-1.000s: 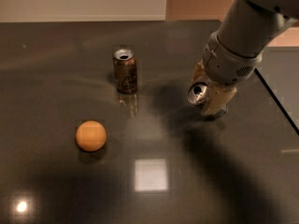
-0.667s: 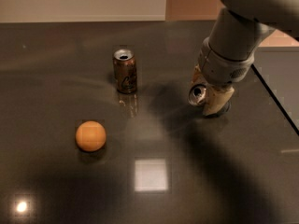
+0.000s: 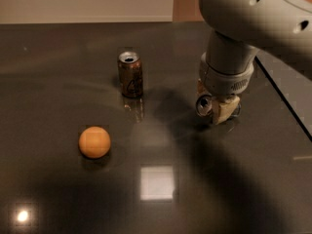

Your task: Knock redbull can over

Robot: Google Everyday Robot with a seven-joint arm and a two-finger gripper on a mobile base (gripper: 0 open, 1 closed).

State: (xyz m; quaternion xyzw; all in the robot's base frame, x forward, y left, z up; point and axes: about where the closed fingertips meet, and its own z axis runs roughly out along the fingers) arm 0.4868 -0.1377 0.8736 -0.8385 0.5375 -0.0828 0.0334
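The redbull can (image 3: 204, 105) is right of the table's middle, tipped far off upright, with its shiny silver top and dark hole turned toward the camera. Most of its body is hidden by my gripper (image 3: 216, 105), which reaches down from the grey arm (image 3: 229, 57) and sits right at the can, close to the table (image 3: 195, 199). I cannot tell whether the can rests on the table or hangs in the gripper.
A brown-copper can (image 3: 130, 74) stands upright to the left of the gripper. An orange ball (image 3: 95, 142) lies nearer the camera on the left. The table's right edge (image 3: 287, 106) runs diagonally just right of the gripper.
The arm has swung left and more upright over the gripper. The gripper and the tipped can's top have shifted slightly down and left. The brown can and ball have not moved.
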